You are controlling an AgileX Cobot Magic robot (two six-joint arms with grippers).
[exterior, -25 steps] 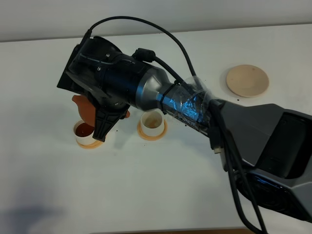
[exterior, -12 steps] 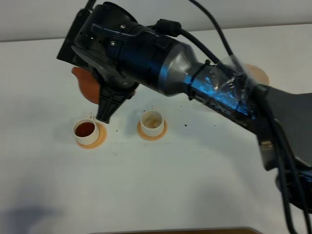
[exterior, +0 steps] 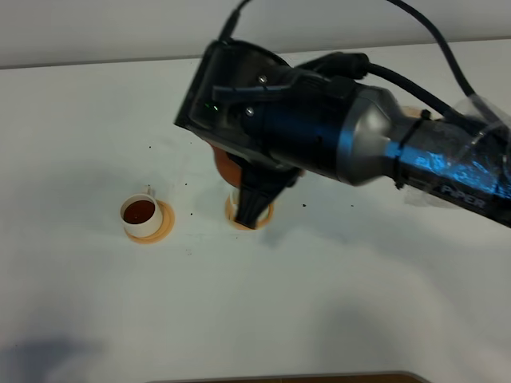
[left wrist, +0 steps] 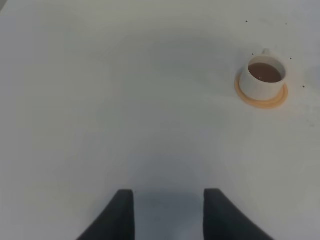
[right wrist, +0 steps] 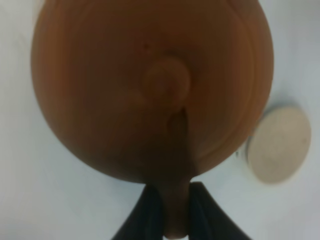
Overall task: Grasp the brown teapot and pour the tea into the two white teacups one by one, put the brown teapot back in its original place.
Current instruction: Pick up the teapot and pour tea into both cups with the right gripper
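The brown teapot [right wrist: 150, 85] hangs in my right gripper [right wrist: 170, 205], which is shut on its straight handle. In the high view the teapot [exterior: 225, 163] shows only as a brown edge under the right gripper [exterior: 252, 203], right over the second white teacup [exterior: 238, 199], which is mostly hidden. The beige saucer lies beside the teapot in the right wrist view. The first white teacup [exterior: 140, 214] holds brown tea and it also shows in the left wrist view [left wrist: 264, 77]. My left gripper [left wrist: 169, 215] is open and empty over bare table.
Each cup stands on a small orange coaster [exterior: 162, 226], also in the left wrist view [left wrist: 262, 101]. The beige saucer [exterior: 409, 112] at the back right is almost hidden behind my right arm [exterior: 415, 152]. Small dark specks dot the white table [exterior: 335, 279].
My right gripper has carried the teapot up and rightward from over the first teacup to over the second one. The first teacup stands uncovered with tea in it.
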